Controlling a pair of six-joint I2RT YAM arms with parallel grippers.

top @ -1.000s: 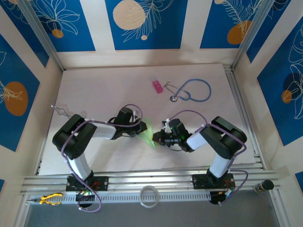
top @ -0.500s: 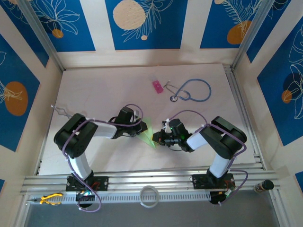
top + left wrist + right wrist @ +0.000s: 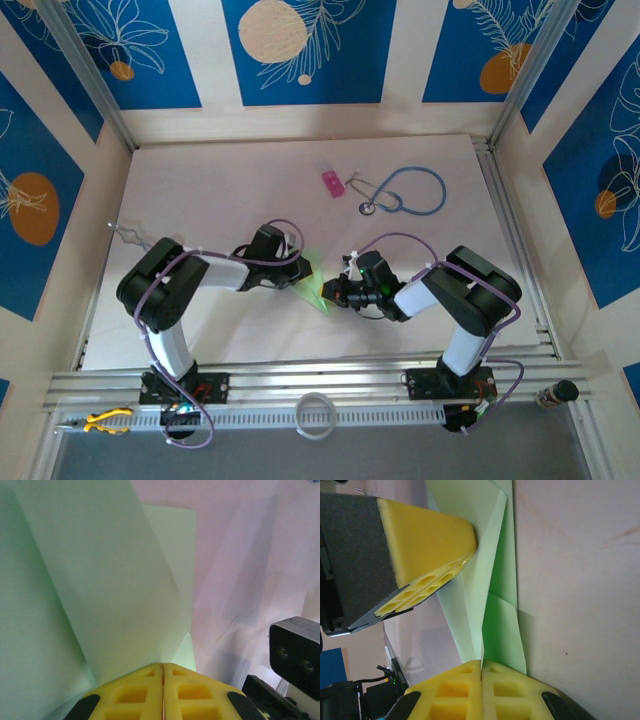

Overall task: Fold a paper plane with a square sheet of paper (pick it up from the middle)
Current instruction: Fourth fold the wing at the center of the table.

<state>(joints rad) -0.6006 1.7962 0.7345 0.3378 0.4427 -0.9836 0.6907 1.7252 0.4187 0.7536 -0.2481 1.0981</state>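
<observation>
Left gripper (image 3: 163,677): clenched. My yellow pads meet flat, and the light-green paper rises out of the seam between them.
Right gripper (image 3: 481,676): clenched. I grasp the opposite end of the same paper, with the folded layers entering the pad seam.
Paper plane (image 3: 312,284): held between my two grippers over the middle of the table (image 3: 220,190), toward its near side. It is well apart from the pink block (image 3: 332,183) and the blue stethoscope (image 3: 405,190).
Contact with table: I cannot tell whether the lower edge touches the surface.
Form: narrow and pointed. The right wrist view shows several overlapping layers and a long crease.
Done, as I judge it: the sheet is no longer square. The nose folds and the centre fold appear complete.
Left, as I judge it: sharpen the last crease, spread the wings if required, then let go and set the plane down.
Risk: opposed pulling from my two grips could tear or skew the thin paper.
</observation>
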